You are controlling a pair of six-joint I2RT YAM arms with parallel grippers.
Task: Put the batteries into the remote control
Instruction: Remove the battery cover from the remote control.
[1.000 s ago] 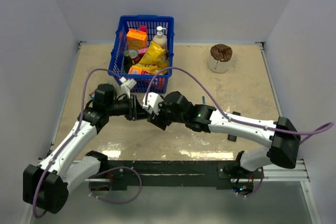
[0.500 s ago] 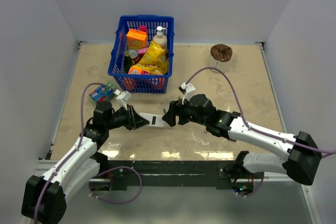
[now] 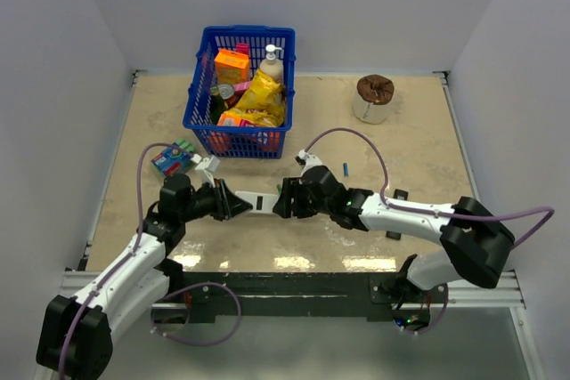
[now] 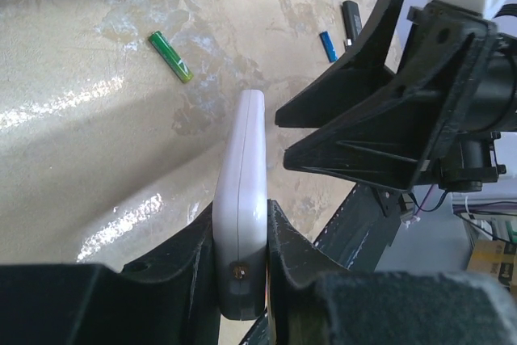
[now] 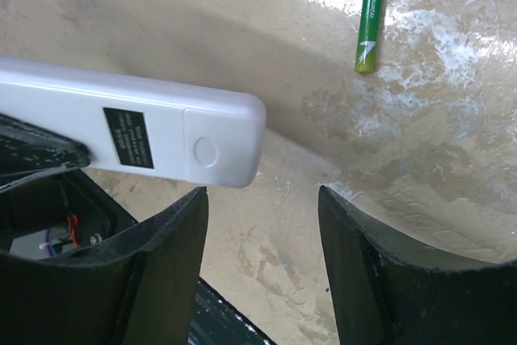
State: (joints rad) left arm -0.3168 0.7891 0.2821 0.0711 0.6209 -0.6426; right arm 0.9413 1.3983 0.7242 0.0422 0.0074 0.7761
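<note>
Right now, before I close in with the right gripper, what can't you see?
- Remote control battery bay: right wrist view, its cover hides the inside.
- Remote's rear end: left wrist view, buried between the left gripper fingers.
- One green battery: top view, not made out, perhaps under the right arm.

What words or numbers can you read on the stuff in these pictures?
No text here can be read for sure.
Dark label on the remote control: white print, too small to read.
Green battery: white lettering along its side, too blurred to read.
Packs in the blue basket: print too small to read.
</note>
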